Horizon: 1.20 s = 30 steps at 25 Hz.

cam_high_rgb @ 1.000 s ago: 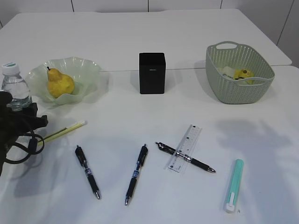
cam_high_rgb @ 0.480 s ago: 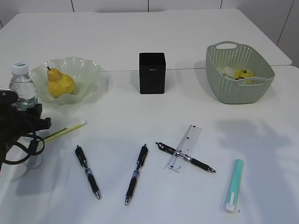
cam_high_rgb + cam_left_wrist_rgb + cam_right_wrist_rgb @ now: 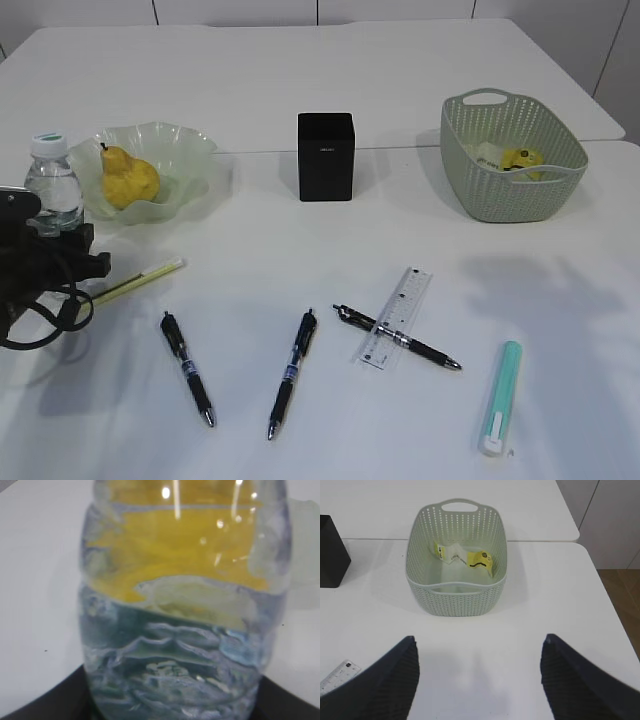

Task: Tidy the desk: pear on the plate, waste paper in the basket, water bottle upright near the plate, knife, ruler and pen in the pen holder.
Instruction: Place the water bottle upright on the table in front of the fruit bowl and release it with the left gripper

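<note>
**Bottle upright at the plate, pens and ruler loose on the counter**

Water bottle (image 3: 52,185) stands upright in the exterior view, at 9 o'clock of the plate (image 3: 185,150) and just beside its wavy rim. The left tool (image 3: 45,250) sits low at the bottle's base, a dark mass with looping cable; from this angle its fingers cannot be made out. The pear (image 3: 128,178) rests on the plate. At 12 o'clock on the white counter (image 3: 300,80) is the black pen holder (image 3: 325,157), and at 2 o'clock the basket (image 3: 510,155) with the waste paper (image 3: 520,160) inside. Toward 6 o'clock lie three black pens: one (image 3: 188,368) at left, one (image 3: 293,372) in the middle, and one (image 3: 398,338) lying across the clear ruler (image 3: 397,316), touching it. A thin yellow-green stick (image 3: 140,280) lies near the left tool, and a mint-green capped item (image 3: 500,397) lies at 5 o'clock.

In the left wrist view the water bottle (image 3: 182,610) fills the picture, water inside, the pear's yellow showing through the clear plastic. Dark tool parts flank its base at 7 and 5 o'clock, so the left tool is closed around the bottle.

In the right wrist view the right tool (image 3: 477,680) hangs wide open and empty above bare counter, its two dark fingers (image 3: 385,685) far apart. The basket (image 3: 457,595) is at 12 o'clock, the waste paper (image 3: 480,561) on its floor. The pen holder (image 3: 332,550) shows at 10 o'clock and the ruler's end (image 3: 337,676) at 8 o'clock.
</note>
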Available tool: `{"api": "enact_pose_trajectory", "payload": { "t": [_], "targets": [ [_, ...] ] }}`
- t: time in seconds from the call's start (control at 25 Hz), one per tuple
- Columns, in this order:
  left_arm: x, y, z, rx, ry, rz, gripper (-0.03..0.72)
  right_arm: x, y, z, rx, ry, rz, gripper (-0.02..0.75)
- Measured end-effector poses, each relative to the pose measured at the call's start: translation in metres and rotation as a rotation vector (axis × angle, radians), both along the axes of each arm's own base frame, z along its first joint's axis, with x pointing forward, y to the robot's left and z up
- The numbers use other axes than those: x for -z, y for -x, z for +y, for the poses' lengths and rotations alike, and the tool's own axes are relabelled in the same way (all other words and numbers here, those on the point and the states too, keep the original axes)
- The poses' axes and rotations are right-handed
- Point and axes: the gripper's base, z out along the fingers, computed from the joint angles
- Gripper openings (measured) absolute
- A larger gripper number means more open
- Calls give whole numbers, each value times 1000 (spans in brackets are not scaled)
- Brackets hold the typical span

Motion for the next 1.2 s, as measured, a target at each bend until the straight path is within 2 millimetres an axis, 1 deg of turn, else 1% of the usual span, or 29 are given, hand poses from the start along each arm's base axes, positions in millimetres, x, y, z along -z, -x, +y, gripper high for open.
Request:
{"api": "enact_pose_trajectory", "payload": {
  "t": [0.2,1.2],
  "targets": [
    [-6,0,0,1,2,-14,379,0,0,0,0,0,0,586],
    [-6,0,0,1,2,-14,379,0,0,0,0,1,0,586]
  ]
}}
